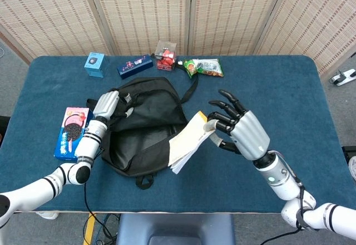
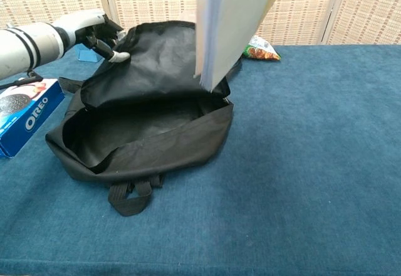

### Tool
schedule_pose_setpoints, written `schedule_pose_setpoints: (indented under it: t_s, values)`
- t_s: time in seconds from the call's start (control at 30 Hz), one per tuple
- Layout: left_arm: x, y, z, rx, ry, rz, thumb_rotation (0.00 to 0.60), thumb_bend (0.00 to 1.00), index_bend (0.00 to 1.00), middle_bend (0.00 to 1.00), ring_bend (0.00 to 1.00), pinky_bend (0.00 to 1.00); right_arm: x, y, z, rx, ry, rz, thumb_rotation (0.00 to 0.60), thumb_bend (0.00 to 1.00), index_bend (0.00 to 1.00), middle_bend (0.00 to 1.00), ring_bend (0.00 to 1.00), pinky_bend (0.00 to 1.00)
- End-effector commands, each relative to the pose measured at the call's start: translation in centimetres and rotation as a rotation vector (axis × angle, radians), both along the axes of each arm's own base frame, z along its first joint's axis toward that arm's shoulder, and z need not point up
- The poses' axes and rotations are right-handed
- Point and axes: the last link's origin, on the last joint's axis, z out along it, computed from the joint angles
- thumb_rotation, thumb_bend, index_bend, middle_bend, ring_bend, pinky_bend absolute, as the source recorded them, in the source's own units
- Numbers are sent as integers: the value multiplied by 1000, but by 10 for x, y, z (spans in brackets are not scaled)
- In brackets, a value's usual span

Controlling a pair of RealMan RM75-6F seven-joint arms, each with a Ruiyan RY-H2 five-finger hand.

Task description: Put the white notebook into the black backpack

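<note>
The black backpack (image 1: pixel 142 128) (image 2: pixel 144 119) lies on the blue table with its mouth wide open toward the front. My left hand (image 1: pixel 108 105) (image 2: pixel 94 30) grips the upper flap and holds it lifted. My right hand (image 1: pixel 240 131) pinches one end of the white notebook (image 1: pixel 188 142) (image 2: pixel 229 22), which hangs tilted in the air with its lower end just over the right edge of the backpack's opening. In the chest view only the notebook shows; the right hand is out of frame.
An Oreo box (image 1: pixel 73 132) (image 2: pixel 25 116) lies left of the backpack. Along the far edge sit a light blue box (image 1: pixel 94 64), a dark blue box (image 1: pixel 134 65), a clear box with red contents (image 1: pixel 166 55) and a green snack bag (image 1: pixel 203 67).
</note>
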Motion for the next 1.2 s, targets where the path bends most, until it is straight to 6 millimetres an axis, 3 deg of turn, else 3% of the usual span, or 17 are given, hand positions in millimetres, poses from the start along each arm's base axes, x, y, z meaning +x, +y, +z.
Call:
schedule_pose_setpoints:
  t_s: [0.03,0.4,0.67,0.9,1.2]
  values:
    - [7,7,1,5,-2,12,600,551,848,475,400,125,17,-4,-23,75,27,13,600,367,761,486,222,82]
    - [11,16,1,-5,18,54,600,551,844,475,399,126,52,-34,-82,176,69,-2,600,367,763,487,223,82]
    - [12,19,3,-11,16,73,600,551,843,475,398,126,71,-52,-112,184,26,-5,600,367,766,489,223,82]
    - [10,17,4,-19,14,71,600,551,842,475,397,126,42,-31,-143,160,184,55,600,372,766,490,223,82]
    - [5,12,6,-31,22,61,600,551,841,475,395,126,5,-6,-153,196,232,24,600,373,766,490,223,82]
